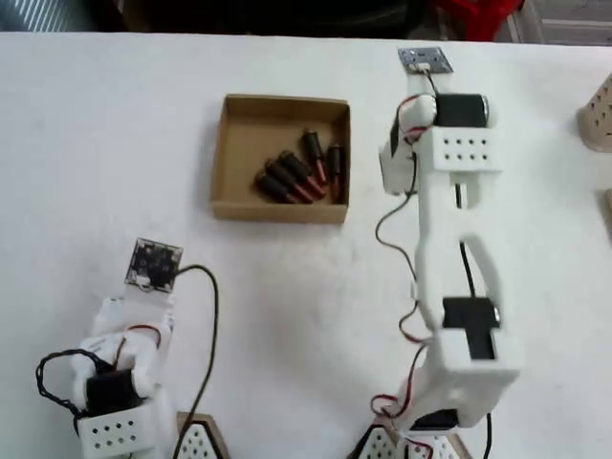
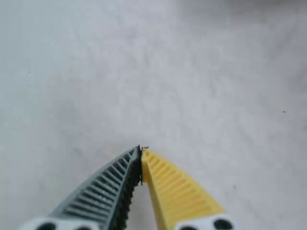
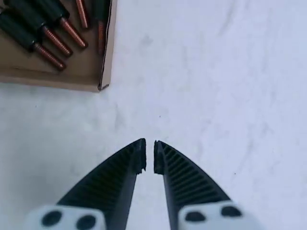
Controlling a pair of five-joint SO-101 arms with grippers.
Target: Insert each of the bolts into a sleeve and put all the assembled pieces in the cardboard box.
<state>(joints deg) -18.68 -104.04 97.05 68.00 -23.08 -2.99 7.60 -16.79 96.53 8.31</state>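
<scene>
1. High view: the cardboard box (image 1: 280,158) sits open on the white table (image 1: 96,143), just beside the outstretched right arm (image 1: 449,239).
   - Five assembled pieces (image 1: 287,178) lie flat inside it, each a black sleeve with a copper bolt end sticking out.
   - Three of them lie side by side on a slant. Their sleeves point toward the box's far left corner and their copper ends toward its near right corner.
   - The other two lie close to the right wall, with their long axes nearly along that wall and their copper ends toward the near wall.
   - The left arm (image 1: 120,382) is folded up at the near left edge of the table, well apart from the box.

2. Left wrist view: the left gripper (image 2: 141,154) has one grey finger and one yellow one. Their tips are pressed together with nothing between them. It hangs over the bare table (image 2: 192,72).

3. Right wrist view: the right gripper (image 3: 149,155) has two black ribbed fingers that are all but together. Only a thin slit shows between the tips, and nothing is in it or touching it.
   - It hangs over the table (image 3: 216,72), near one corner of the cardboard box (image 3: 108,48) but clear of it.
   - Inside that corner, the assembled pieces (image 3: 48,36) show their copper ends slanting toward the walls nearest the gripper.
</scene>
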